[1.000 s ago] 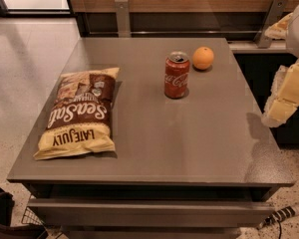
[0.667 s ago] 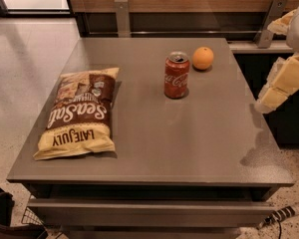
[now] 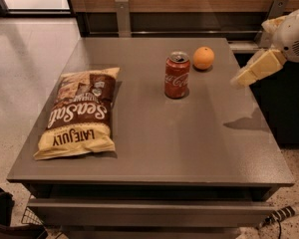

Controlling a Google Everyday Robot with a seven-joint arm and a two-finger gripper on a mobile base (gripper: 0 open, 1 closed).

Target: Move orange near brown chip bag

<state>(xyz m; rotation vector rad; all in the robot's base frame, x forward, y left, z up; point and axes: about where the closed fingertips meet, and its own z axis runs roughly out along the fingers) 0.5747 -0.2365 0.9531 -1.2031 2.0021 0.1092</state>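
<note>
The tool (image 3: 244, 76) hangs in from the right side, tilted downward above the right edge of the counter (image 3: 189, 143), touching nothing. Whether it is released or clenched, the view cannot tell; it carries nothing visible. Just out past the tool's tip, toward the back of the counter, sits the orange (image 3: 204, 58), near but clear of the tool. One step farther from the tool, just beside the orange and a little forward, the red soda can (image 3: 177, 75) stands upright. Well apart from the tool, across the counter on the far side, the brown chip bag (image 3: 79, 114) lies flat.
</note>
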